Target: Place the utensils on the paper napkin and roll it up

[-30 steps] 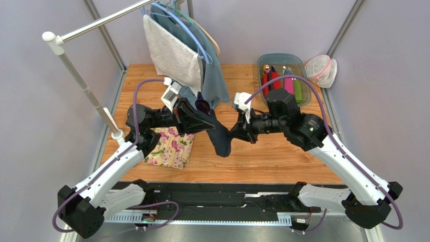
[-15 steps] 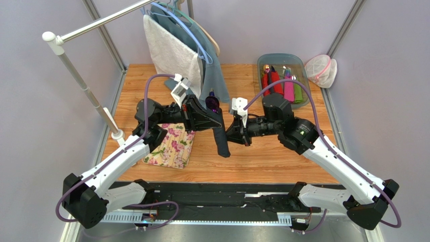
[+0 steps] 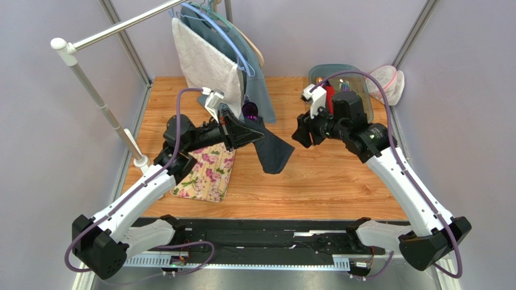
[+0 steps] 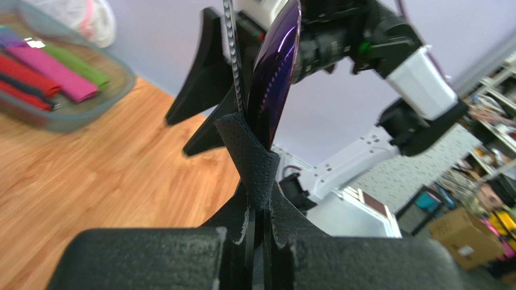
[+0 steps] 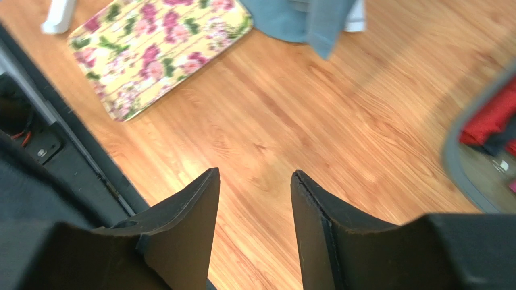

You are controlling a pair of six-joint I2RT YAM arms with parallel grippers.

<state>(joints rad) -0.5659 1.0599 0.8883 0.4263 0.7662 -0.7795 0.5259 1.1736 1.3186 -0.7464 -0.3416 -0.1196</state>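
Left tool (image 3: 261, 133) is clenching on the napkin (image 3: 275, 154), held up off the surface (image 3: 339, 187). Its wrist view is showing the tips pinching a fold of the dark, dimpled paper. Spoon (image 4: 275, 66) and a thin grey utensil (image 4: 233, 54) are sticking out beyond the tips, their lower ends wrapped in that fold. The rest of the napkin is drooping loose, below and right of the tool. Mat (image 3: 209, 172) is lying under that arm.

Judging the handling:
- Paper is looking limp, light and easy to tear.
- Utensils are looking stiff and smooth, likely to slide out of the wrap if tipped.
- Best hold is through the paper onto the handles, not on paper alone.

Right tool (image 3: 301, 134) is standing released, jaws apart with nothing between them and bare surface ahead. Bin (image 3: 357, 71) is sitting near, behind it.
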